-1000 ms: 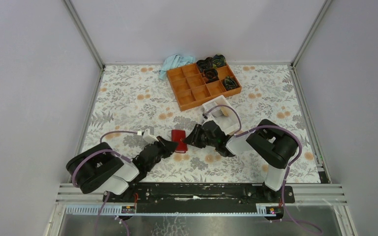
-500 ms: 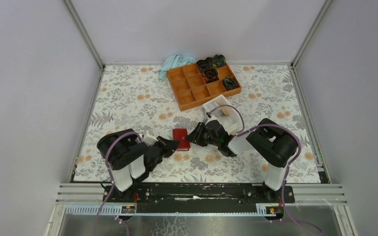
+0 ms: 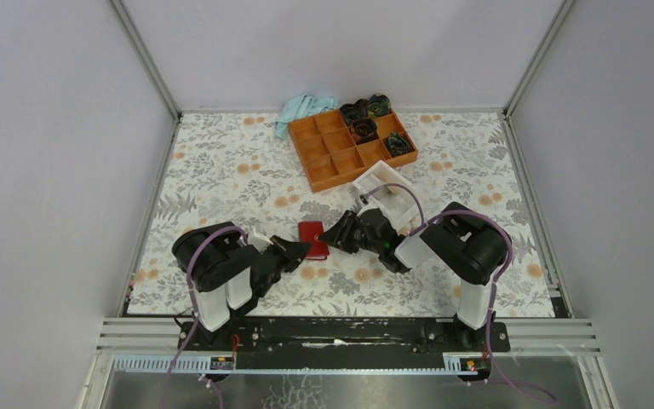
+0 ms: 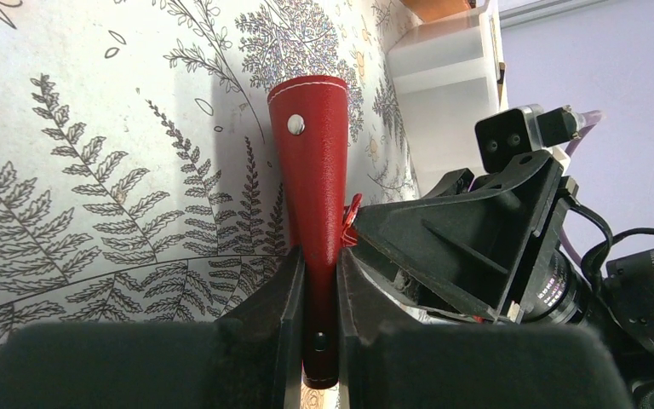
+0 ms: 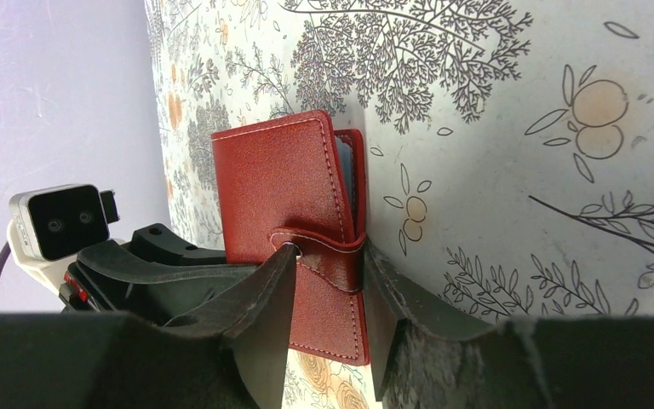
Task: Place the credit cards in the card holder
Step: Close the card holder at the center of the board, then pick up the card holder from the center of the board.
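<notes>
Two sets of jaws, mine, meet at the small dark-red folding leather card holder (image 3: 311,230) near the middle of the floral-printed table cover (image 3: 221,170). My left gripper (image 4: 318,273) is clamped on it: the two black fingers (image 4: 285,294) press flat against both faces of its lower end, and it juts out from them, snap stud showing near its far end. My right gripper (image 5: 324,264) comes in from the opposite side and straddles the edge where the snap tab wraps round; its fingers (image 5: 264,290) stand part open, and opening, on either side of the tab, but I cannot tell whether they are still touching it. A thin pale-blue sliver (image 5: 347,166) shows between the covers; whether it is a card I cannot tell. Just behind my right gripper lies a whitish clear rectangular box (image 3: 383,183). Farther back sit an orange compartment tray (image 3: 319,162) and, beside its far left corner, a crumpled light-blue cloth (image 3: 302,108).
</notes>
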You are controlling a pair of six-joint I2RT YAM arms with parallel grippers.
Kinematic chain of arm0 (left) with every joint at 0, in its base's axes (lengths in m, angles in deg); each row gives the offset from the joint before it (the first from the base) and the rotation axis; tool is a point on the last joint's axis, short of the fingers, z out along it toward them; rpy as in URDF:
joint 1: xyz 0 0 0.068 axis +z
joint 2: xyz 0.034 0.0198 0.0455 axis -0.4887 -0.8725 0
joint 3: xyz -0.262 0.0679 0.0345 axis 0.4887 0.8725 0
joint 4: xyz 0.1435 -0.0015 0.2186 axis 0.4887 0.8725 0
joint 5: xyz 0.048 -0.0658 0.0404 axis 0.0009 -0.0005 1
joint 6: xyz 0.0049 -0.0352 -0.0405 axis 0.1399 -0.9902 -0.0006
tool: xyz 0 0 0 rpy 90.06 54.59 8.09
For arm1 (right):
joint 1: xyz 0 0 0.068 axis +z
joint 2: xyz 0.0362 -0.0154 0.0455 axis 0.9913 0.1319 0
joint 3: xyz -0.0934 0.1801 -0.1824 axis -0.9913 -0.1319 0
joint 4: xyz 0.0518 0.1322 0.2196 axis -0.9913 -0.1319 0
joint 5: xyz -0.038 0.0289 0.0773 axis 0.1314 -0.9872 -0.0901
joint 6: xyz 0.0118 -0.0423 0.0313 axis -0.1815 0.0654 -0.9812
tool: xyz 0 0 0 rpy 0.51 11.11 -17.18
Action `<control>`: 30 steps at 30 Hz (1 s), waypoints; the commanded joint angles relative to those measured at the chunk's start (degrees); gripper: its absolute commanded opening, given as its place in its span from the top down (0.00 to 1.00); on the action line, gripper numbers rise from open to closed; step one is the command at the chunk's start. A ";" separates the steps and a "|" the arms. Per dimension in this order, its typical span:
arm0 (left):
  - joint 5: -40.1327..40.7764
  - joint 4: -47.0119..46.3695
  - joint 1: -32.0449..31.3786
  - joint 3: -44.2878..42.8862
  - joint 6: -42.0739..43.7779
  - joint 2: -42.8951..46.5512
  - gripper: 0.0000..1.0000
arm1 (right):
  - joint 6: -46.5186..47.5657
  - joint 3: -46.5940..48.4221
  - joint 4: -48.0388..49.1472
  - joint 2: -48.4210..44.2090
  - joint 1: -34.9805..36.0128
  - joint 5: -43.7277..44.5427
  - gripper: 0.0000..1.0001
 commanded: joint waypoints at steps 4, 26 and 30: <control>-7.51 -3.66 -1.03 10.82 -3.62 3.19 1.00 | -1.74 0.49 0.95 1.16 1.26 -3.16 0.58; -10.58 0.17 -0.87 10.81 -4.47 14.55 1.00 | -14.84 -3.58 28.25 9.75 -1.47 -11.24 0.52; -11.21 -1.05 -0.81 10.83 -4.50 15.10 1.00 | -14.54 -3.97 29.22 8.50 -1.64 -11.55 0.50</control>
